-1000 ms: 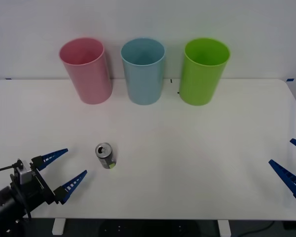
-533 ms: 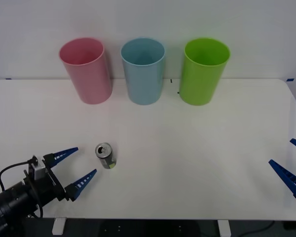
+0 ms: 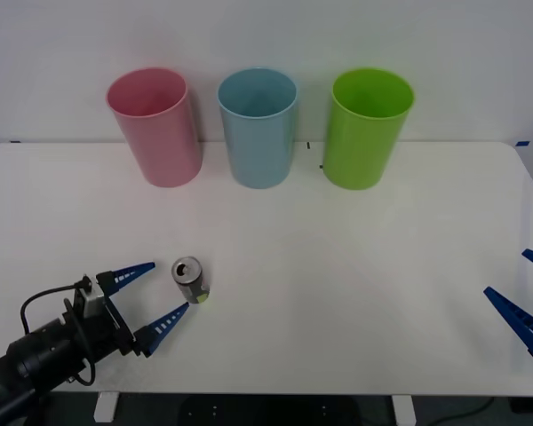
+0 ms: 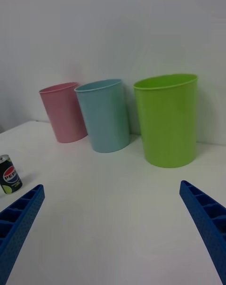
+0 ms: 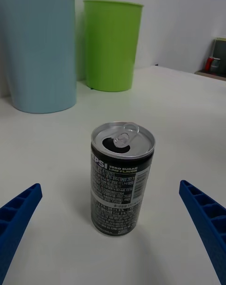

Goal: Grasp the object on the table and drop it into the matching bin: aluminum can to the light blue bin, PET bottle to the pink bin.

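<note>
Can (image 3: 191, 280) upright near front-left of table (image 3: 355, 266), tab up. Left gripper (image 3: 151, 300) spread wide, low, just beside can, lined up to straddle it. Right gripper (image 3: 526, 297) wide, parked at right edge. Blue bin (image 3: 258, 129) well behind

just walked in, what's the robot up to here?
The left gripper is open, low over the white table at its near left, with the small black drink can standing upright just ahead of its fingertips, not yet gripped. The tall pink bin, pale blue bin and bright green bin stand in a row at the far edge. The right gripper waits open at the table's right edge.
</note>
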Tool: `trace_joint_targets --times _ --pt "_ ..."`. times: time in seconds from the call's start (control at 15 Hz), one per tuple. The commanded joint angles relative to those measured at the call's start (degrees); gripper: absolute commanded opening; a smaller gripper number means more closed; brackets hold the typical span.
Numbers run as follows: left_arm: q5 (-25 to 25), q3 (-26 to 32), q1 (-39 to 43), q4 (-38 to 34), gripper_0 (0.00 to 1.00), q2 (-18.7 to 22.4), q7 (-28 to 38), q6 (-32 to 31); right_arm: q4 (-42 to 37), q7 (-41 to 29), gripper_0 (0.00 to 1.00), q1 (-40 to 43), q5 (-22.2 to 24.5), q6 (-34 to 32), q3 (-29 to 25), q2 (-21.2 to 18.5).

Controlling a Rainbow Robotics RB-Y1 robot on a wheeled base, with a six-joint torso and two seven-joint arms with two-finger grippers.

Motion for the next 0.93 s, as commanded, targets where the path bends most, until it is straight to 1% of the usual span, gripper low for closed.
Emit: trace_joint_targets --times 0.07,0.13,0.27,0.53,0.93 --pt "-1.0 -0.1 -1.9 3.0 1.0 -0.8 -2.6 0.0 0.0 0.0 1.0 0.0 0.0 0.0 0.0 0.0" --pt "-0.9 0.0 -3.3 5.3 1.0 -1.1 -4.2 -0.1 0.0 0.0 1.0 0.0 0.0 0.0 0.0 0.0" --pt "-1.0 -0.6 -4.4 7.2 1.0 -1.3 -5.2 -0.1 0.0 0.0 1.0 0.0 0.0 0.0 0.0 0.0" --pt "-2.0 -1.3 -5.5 7.6 1.0 -2.7 -5.4 0.9 0.0 0.0 1.0 0.0 0.0 0.0 0.0 0.0" --pt "-5.4 -0.4 -6.9 7.8 1.0 -7.1 -5.8 2.8 0.0 0.0 1.0 0.0 0.0 0.0 0.0 0.0"
